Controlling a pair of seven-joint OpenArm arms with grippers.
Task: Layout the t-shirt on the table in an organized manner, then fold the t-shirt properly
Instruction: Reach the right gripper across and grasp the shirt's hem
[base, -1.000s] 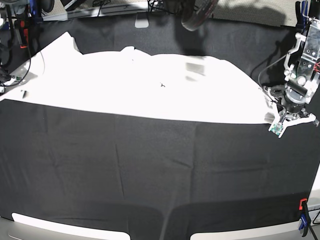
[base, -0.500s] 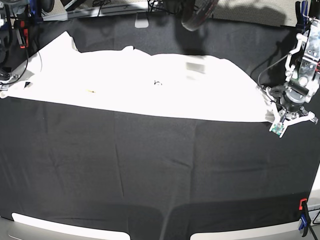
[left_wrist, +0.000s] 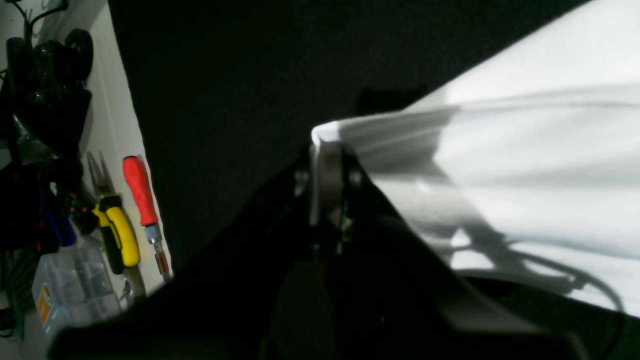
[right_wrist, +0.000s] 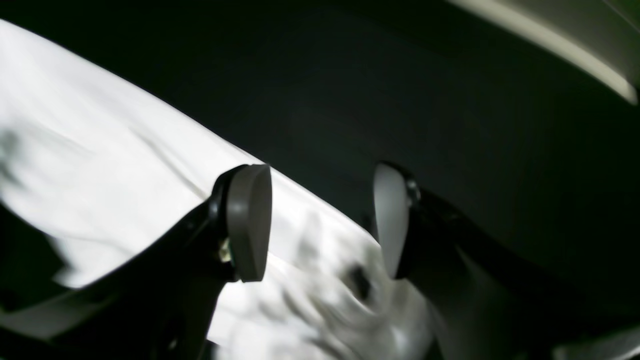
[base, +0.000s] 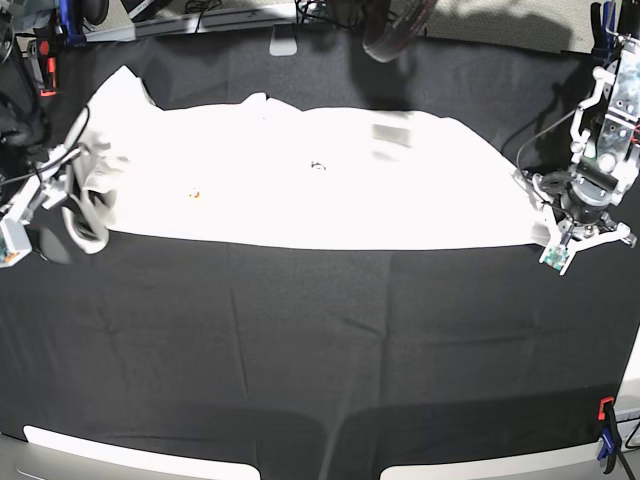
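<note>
T-shirt lay spread across the far half of the table, printed side up, a long white band running from one arm to the other. I had the left gripper pressed together on a corner of the cloth, and in its wrist view the fabric rose in a taut ridge from that pinch. The right gripper stood with its fingers spread and nothing between them, hanging over the rumpled end of the shirt on its own side; that end looked bunched and curled in the base view.

I judged the laying-out unfinished. To do it well I needed the right gripper to close on the loose corner below it, then draw both ends apart and level so the near hem fell in one straight line, keeping the lift low so the cloth would not fold under itself.

The shirt's far edge sat close to the back of the table, with cables and gear just beyond, so I saw no room to push that way. Toward me the black cover lay bare and wide, the better direction to drag. A screwdriver and pliers rested off the table edge beside the left arm, worth keeping away from
</note>
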